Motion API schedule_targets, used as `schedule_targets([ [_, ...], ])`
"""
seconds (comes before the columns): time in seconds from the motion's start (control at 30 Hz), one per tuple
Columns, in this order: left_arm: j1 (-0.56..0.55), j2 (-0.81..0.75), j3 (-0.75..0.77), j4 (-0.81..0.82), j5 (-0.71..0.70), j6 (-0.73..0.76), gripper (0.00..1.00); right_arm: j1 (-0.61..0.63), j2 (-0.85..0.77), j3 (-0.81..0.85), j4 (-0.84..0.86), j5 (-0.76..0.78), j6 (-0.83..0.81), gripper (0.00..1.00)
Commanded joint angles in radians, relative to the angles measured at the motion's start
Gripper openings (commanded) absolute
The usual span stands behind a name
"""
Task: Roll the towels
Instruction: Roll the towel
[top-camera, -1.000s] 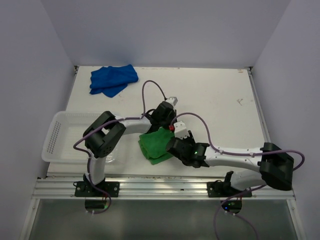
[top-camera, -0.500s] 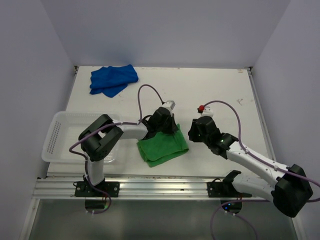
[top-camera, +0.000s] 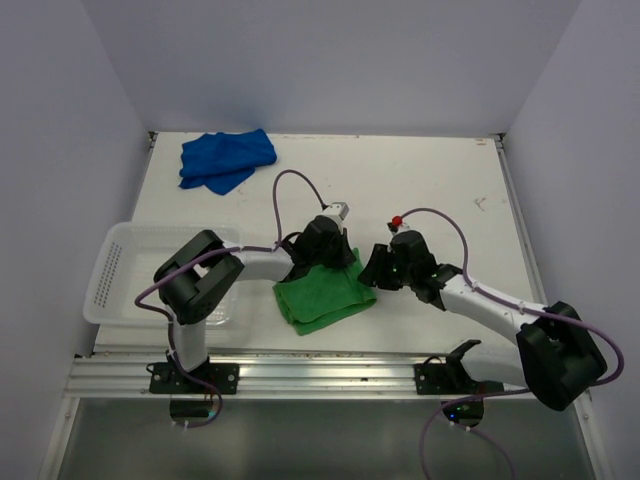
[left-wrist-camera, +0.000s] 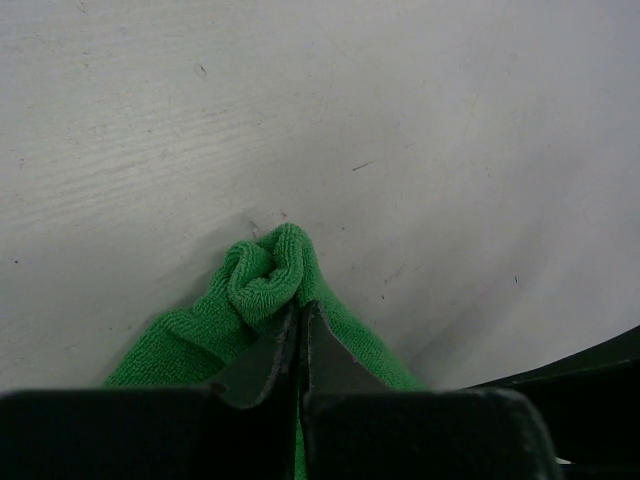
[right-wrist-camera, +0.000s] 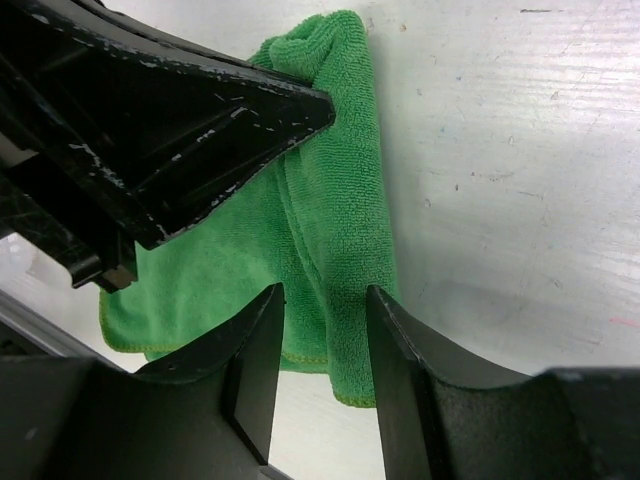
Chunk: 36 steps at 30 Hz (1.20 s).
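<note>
Item 1. Green towel (top-camera: 325, 293): lies on the white table (top-camera: 430, 180) toward 6 o'clock in the top view, near the arm bases. It is folded into a rough slab of several layers. Its 12 o'clock edge is hidden under the left wrist. The left wrist view shows one corner bunched into a small knot (left-wrist-camera: 265, 275).

Item 2. Left claw (left-wrist-camera: 298, 320): fingers pressed together, pinching that bunched corner of the green towel. The fingertips themselves show against the cloth. From above, the claw is covered by its own wrist housing.

Item 3. Right claw (right-wrist-camera: 322, 295): fingers spread a little, sitting at 3 o'clock of the green towel. The towel's folded edge shows in the gap between them. Whether the fingertips touch cloth or table cannot be told. A black scuffed part of the left claw fills the 10 o'clock part of this view and hides part of the towel.

Item 4. Blue towel (top-camera: 226, 160): crumpled at 11 o'clock on the table, against the far edge, well apart from both claws. Its folds are too small to make out.

Item 5. White basket (top-camera: 120, 270): perforated, at 8 o'clock, partly overhanging the table's left edge. Its right side is hidden by the left arm.
</note>
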Motion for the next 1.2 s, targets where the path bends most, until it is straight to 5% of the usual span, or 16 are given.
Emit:
schedule_targets([
  [0.0,-0.007,-0.047,-0.005,0.045,-0.018,-0.004,0.00,-0.003,0.018,-0.021,0.062,-0.021,-0.005,0.43],
  [0.5,-0.007,-0.044,-0.005,0.032,-0.016,-0.005,0.00,-0.003,0.093,-0.054,0.092,0.039,-0.093,0.43],
  [0.73,-0.007,-0.036,0.003,0.031,-0.012,-0.005,0.00,-0.003,0.110,-0.073,0.117,0.030,-0.122,0.27],
  [0.9,-0.007,-0.037,0.018,0.017,-0.013,-0.001,0.00,0.021,0.106,-0.074,0.126,0.051,-0.143,0.06],
  [1.17,0.012,-0.045,0.098,-0.076,-0.002,0.011,0.00,0.259,0.060,-0.025,0.026,0.435,-0.235,0.00],
])
